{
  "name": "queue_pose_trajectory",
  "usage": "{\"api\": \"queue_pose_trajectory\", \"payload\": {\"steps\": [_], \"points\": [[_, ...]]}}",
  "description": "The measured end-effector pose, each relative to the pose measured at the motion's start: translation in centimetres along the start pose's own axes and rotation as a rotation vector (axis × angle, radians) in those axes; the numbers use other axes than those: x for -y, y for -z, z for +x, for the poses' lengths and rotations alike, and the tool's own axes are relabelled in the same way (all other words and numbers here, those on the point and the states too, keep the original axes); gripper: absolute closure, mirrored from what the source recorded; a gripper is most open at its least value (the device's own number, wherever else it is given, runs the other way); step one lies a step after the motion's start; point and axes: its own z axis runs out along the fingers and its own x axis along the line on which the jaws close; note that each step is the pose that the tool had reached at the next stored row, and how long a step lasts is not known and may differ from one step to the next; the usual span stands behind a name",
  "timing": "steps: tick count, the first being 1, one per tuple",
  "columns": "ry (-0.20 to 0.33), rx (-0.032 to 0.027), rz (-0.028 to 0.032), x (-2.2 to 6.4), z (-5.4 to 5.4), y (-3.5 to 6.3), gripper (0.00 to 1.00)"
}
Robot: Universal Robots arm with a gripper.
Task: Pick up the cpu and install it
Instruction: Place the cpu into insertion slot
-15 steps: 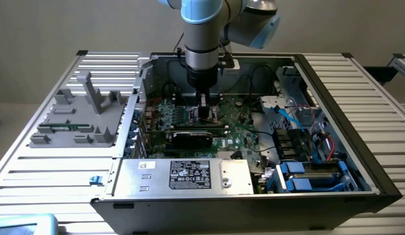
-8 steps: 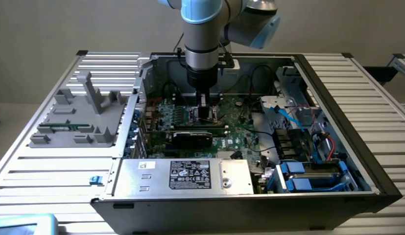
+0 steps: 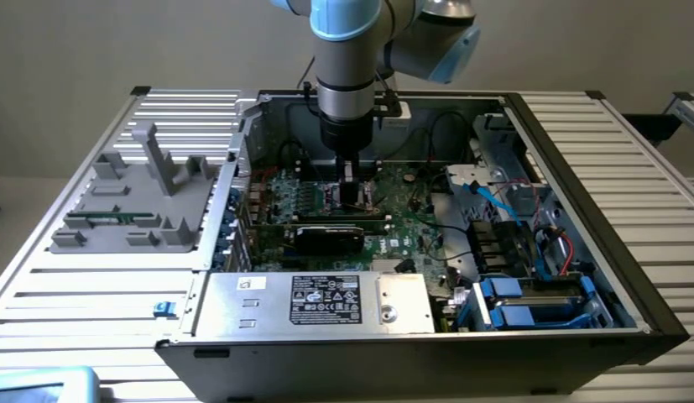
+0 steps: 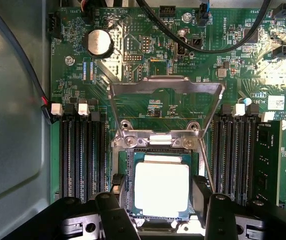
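The cpu (image 4: 162, 189), a square chip with a shiny silver top, lies flat in the motherboard socket (image 4: 130, 172). The socket's metal load plate (image 4: 165, 86) stands flipped up behind it. My gripper (image 4: 159, 186) straddles the chip, with one black finger (image 4: 116, 184) on each side of it. A narrow gap shows between each finger and the chip's edge, so the jaws stand open around it. In the exterior view the gripper (image 3: 355, 200) reaches straight down into the open computer case (image 3: 571, 168), low over the green board.
Black memory slots (image 4: 82, 155) flank the socket, and a green memory stick (image 4: 267, 160) sits in one. Black cables (image 4: 208, 47) cross the board above. A black card (image 3: 330, 238), a power supply (image 3: 313, 300) and drive bays (image 3: 526, 302) fill the case. A grey fixture (image 3: 134, 197) stands outside.
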Motion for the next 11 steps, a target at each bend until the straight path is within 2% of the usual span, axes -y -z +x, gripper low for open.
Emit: {"api": "queue_pose_trajectory", "payload": {"steps": [11], "points": [[0.0, -0.0011, 0.0, 0.0, 0.0, 0.0, 0.37]]}}
